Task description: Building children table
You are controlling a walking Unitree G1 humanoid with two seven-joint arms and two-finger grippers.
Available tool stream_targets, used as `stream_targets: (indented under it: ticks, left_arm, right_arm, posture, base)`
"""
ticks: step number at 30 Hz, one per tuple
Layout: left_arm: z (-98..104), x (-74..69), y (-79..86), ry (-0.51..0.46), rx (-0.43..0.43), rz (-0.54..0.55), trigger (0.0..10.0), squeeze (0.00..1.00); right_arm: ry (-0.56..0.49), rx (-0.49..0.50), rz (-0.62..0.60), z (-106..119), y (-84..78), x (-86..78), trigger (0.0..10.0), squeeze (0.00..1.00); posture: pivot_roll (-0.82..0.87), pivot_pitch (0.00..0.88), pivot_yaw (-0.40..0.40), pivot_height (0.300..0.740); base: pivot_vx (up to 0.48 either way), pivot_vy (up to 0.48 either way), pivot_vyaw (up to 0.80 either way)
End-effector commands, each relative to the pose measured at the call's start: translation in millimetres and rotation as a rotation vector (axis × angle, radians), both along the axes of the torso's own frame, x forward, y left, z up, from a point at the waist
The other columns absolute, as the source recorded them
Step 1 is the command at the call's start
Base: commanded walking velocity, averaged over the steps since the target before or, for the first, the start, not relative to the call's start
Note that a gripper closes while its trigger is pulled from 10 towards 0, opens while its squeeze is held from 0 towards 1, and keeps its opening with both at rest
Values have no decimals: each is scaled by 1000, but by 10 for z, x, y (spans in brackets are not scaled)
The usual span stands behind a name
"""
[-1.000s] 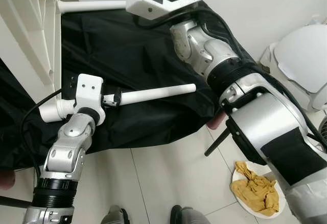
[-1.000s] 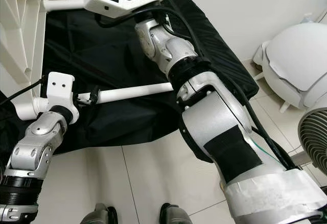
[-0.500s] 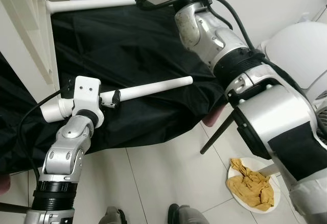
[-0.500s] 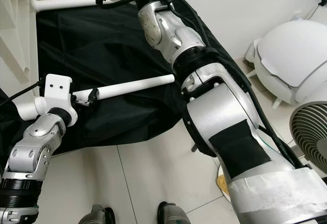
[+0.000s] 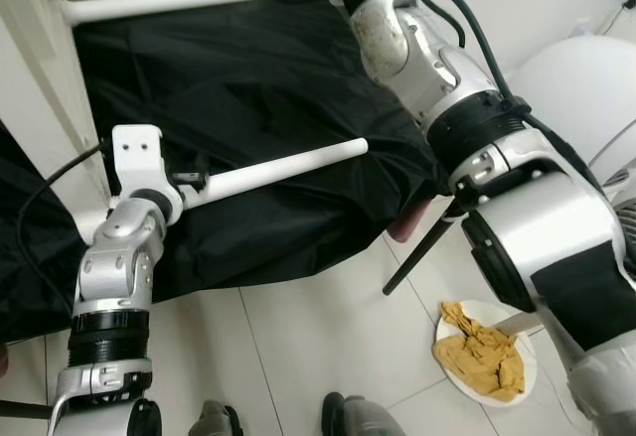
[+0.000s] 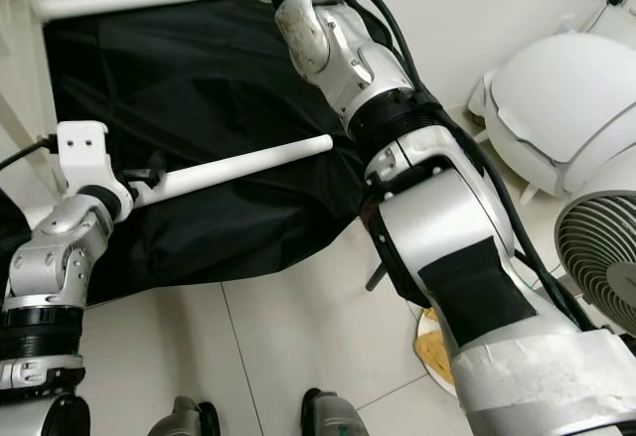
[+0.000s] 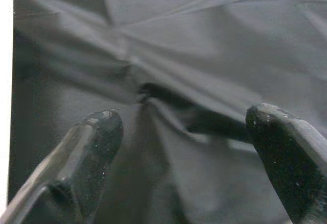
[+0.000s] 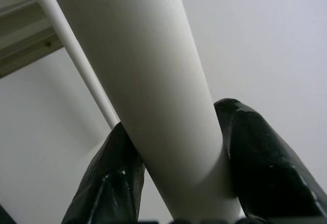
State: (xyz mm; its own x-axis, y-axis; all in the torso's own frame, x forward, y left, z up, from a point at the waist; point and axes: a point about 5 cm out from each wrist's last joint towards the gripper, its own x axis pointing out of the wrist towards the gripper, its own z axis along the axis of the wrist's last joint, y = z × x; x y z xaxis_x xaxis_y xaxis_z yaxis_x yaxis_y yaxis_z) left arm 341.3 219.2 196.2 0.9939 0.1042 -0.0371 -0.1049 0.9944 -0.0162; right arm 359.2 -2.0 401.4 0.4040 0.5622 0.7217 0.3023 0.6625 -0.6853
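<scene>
Big black cloth is draped over whatever sits behind the work, with tiled floor below it. The white tabletop stands on edge at your far left, and you can see just a strip of it

Two white legs stick out sideways from it over the cloth: upper leg along the top of the head views, lower leg across the middle. Both look seated at the tabletop end, but you can't see the joints, so don't count them as tight

Right gripper is clamped on another leg, out of the head views, one finger pressed to each side of the tube. Left gripper is spread wide with nothing between the fingers, only cloth ahead of it. In the head views it sits right at the root of the lower leg, beside it, not on it

My read on progress: two legs on, more legs showing in the right wrist view. What's left is seating and tightening the one in the right gripper, fitting the others, then standing the table up

Off to your right on the floor, well clear: plate with a crumpled yellow rag, and a fan
</scene>
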Motion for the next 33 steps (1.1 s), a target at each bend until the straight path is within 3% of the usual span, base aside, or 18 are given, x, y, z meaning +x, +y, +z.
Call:
stream_targets:
  ticks: [1,4,8,11,16,18,19,20,22,23,27,33]
  left_arm:
    - [-131,-97,278,76,34,483,10000,0]
    - [-130,-110,312,84,64,511,10000,0]
    - [-74,-172,454,106,152,574,10000,0]
    - [-51,-179,472,104,162,578,10000,0]
    - [130,-216,582,74,260,555,10000,0]
    - [130,-216,582,74,260,555,10000,0]
    - [159,-221,599,70,279,549,10000,0]
    - [231,-237,670,67,336,543,10000,0]
    - [231,-237,670,67,336,543,10000,0]
    - [335,-260,794,65,401,555,10000,0]
    - [438,-278,902,64,454,574,10000,0]
    - [867,-267,1088,-9,553,598,10000,0]
  right_arm:
    - [66,163,176,39,34,-100,0,0]
    - [90,183,182,53,-6,-90,0,0]
    - [143,243,163,201,-272,-40,0,0]
    - [155,253,156,224,-323,-27,0,0]
    - [174,322,83,354,-686,36,0,0]
    - [174,322,83,354,-686,36,0,0]
    - [173,332,68,371,-742,40,0,0]
    - [185,373,41,400,-896,58,0,0]
    - [185,373,41,400,-896,58,0,0]
    - [206,443,20,432,-1088,79,0,0]
    - [223,500,5,446,-1228,93,0,0]
    - [299,617,34,419,-1433,125,0,0]
  posture:
    - [15,222,-27,740]
    - [15,222,-27,740]
    - [6,228,-22,740]
    - [6,228,-21,740]
    - [9,220,-9,740]
    - [9,220,-9,740]
    - [9,220,-9,740]
    - [22,214,-3,740]
    - [22,214,-3,740]
    - [24,213,3,740]
    - [29,212,6,740]
    - [37,211,22,740]
  base:
    - [0,0,0]
    - [0,0,0]
    - [0,0,0]
    - [0,0,0]
    - [0,0,0]
    - [0,0,0]
    - [0,0,0]
    - [0,0,0]
    - [0,0,0]
    - [0,0,0]
    - [0,0,0]
    - [0,0,0]
